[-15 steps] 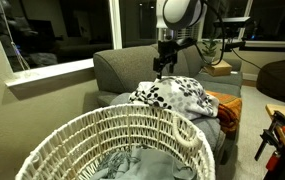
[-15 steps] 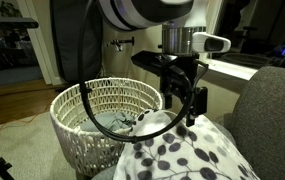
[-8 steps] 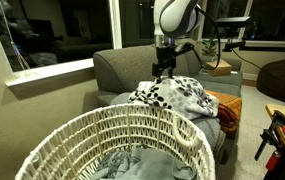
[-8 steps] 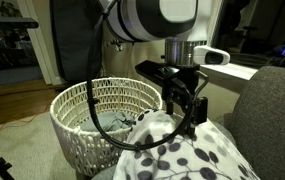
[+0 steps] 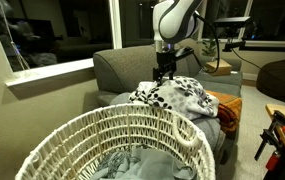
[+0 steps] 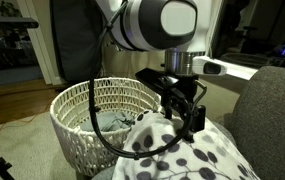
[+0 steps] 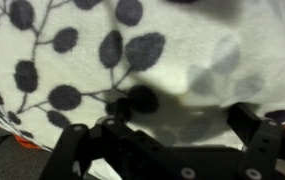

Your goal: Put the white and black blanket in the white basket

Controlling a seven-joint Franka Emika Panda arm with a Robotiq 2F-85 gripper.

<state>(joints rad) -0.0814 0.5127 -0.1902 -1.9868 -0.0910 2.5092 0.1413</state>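
Basically gripper [image 5: 163, 75] hung right above blanket [image 5: 182, 98] at frame center, jaws apart, nothing held yet; basket [image 5: 112, 130] sat lower left, nearer cam.

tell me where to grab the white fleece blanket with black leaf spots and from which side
Probably the raised fold at the top of the white fleece blanket with black leaf spots, taken straight from above. It lies bunched in a mound, so its crest gives a ridge to pinch. The gripper hangs over it, jaws apart.
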